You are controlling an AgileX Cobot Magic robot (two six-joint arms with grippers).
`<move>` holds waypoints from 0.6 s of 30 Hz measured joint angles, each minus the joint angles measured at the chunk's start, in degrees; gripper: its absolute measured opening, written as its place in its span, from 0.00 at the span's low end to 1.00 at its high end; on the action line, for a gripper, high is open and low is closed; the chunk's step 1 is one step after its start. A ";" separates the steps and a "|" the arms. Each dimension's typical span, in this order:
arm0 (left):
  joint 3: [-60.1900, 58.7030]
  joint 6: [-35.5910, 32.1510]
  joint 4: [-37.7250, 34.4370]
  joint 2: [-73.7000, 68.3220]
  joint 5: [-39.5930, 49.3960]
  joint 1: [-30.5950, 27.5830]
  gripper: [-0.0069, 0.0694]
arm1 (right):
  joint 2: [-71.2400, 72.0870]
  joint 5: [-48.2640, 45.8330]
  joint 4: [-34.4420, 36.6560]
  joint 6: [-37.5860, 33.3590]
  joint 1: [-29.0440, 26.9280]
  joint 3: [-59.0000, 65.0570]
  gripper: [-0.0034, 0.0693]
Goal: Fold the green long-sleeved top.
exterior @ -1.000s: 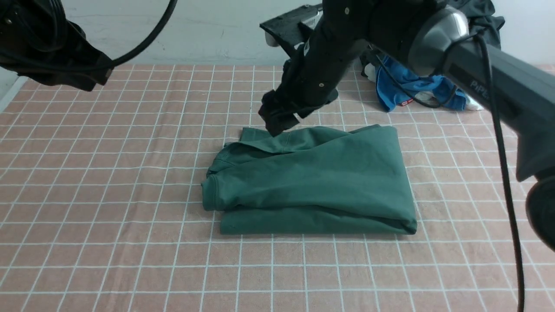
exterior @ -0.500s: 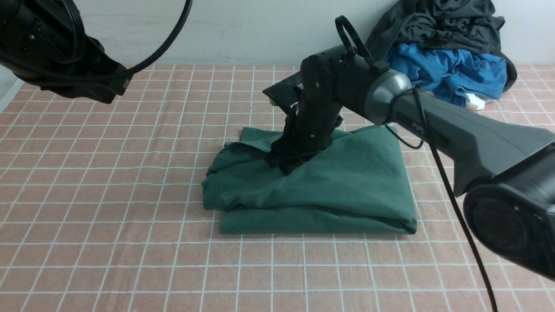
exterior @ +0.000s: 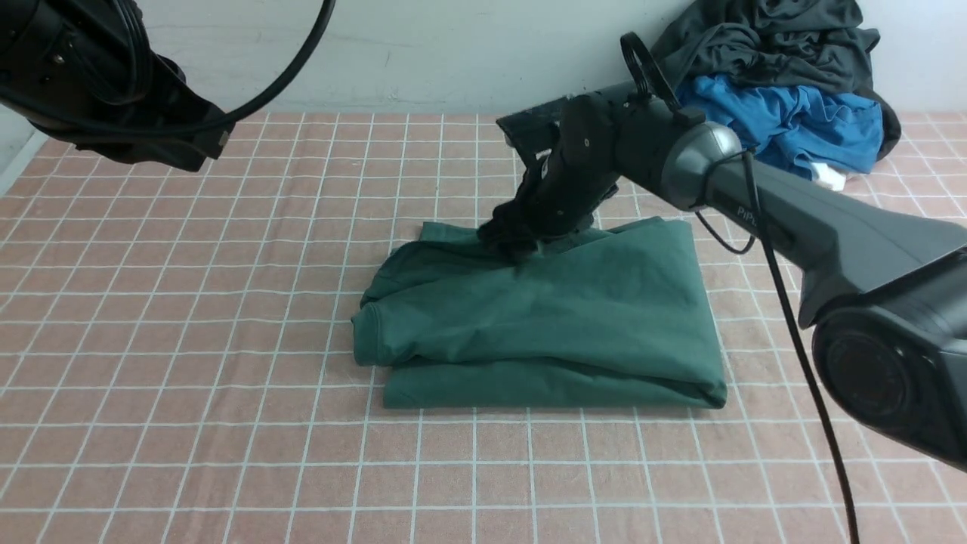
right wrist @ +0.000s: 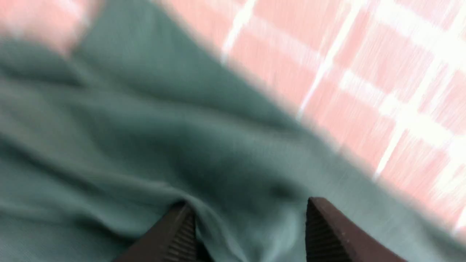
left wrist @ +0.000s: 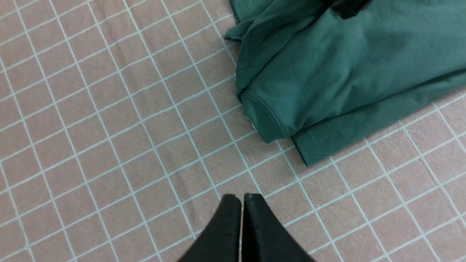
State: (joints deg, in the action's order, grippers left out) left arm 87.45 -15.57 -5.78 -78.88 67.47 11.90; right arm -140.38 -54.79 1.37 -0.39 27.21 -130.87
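One tool (exterior: 514, 243) on green top (exterior: 559, 321)

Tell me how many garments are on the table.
3. The green long-sleeved top lies folded mid-table; the bright blue garment and the dark grey-black garment are heaped at the far right by the wall. That heap may hide more.

Blue garment (exterior: 786, 128) heaped against dark grey garment (exterior: 755, 41), far right; pink gridded tablecloth (exterior: 227, 453).

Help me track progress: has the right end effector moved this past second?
Yes: right end effector dropped onto the green long-sleeved top, then retreated toward its far edge.
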 joint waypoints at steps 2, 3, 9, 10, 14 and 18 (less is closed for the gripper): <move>-0.13 -0.25 0.00 0.49 0.08 0.00 0.09 | 0.89 1.71 -0.75 0.39 -0.03 -4.03 0.58; -0.47 -0.25 0.00 1.14 0.13 0.00 0.09 | 1.24 2.50 -1.37 0.39 -0.03 -5.71 0.58; -6.02 -0.30 1.11 10.25 -0.87 0.00 0.09 | 2.74 1.90 -1.37 0.89 -1.81 -13.82 0.58; -7.75 -0.23 1.78 12.70 -1.85 0.00 0.09 | 3.13 -0.06 -0.86 0.83 -2.34 -14.19 0.58; -16.20 0.69 4.83 23.29 -6.48 0.00 0.09 | 4.65 -9.85 0.91 -0.70 -4.08 -14.24 0.58; -27.95 2.40 8.23 35.46 -10.65 0.00 0.09 | 9.74 -15.28 2.30 -2.86 -4.55 -13.07 0.49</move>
State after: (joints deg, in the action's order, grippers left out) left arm 59.49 -13.17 2.45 -43.42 56.82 11.90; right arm -130.65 -70.07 3.67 -3.26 22.66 -143.94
